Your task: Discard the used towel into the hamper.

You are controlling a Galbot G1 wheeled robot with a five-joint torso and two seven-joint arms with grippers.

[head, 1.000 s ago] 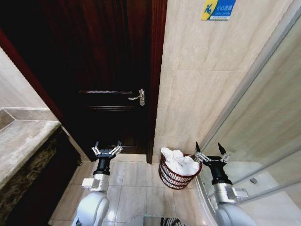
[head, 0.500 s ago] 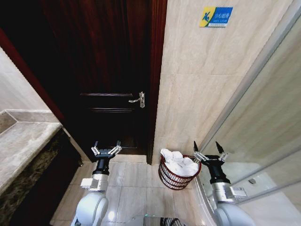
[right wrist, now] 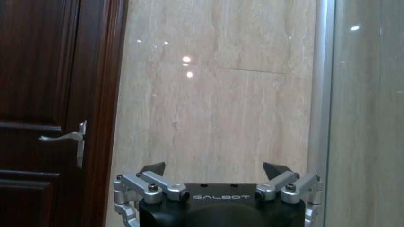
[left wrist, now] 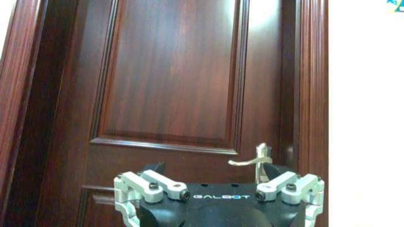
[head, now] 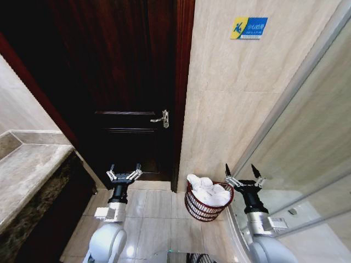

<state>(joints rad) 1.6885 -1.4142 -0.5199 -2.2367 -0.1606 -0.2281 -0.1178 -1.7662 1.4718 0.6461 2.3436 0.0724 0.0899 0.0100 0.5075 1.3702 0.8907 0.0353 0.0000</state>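
Two grippers are held out forward at about door-handle height, both empty. The left gripper (head: 124,173) is held out in front of the dark wooden door (head: 131,82), fingers spread wide with nothing between them. The right gripper (head: 244,176) is spread just as wide and is held well above the hamper's height, on the side nearest the glass shower panel (head: 307,142).

Between the two arms, a little farther out, the hamper stands on the floor against the foot of the beige wall (head: 230,98), next to the door frame. A white towel (head: 207,190) is heaped inside it, mounded above the rim and rising slightly over the far left edge.

From how things lie, the drop looks done: the towel is in the basket and neither claw holds anything. What is left, as I judge it, is only to keep the arms away from the wire rim so the light basket isn't knocked over.

Beyond, the door handle (head: 163,116) shows on the shut door, and a small blue and yellow sign (head: 249,27) is stuck high on the wall.
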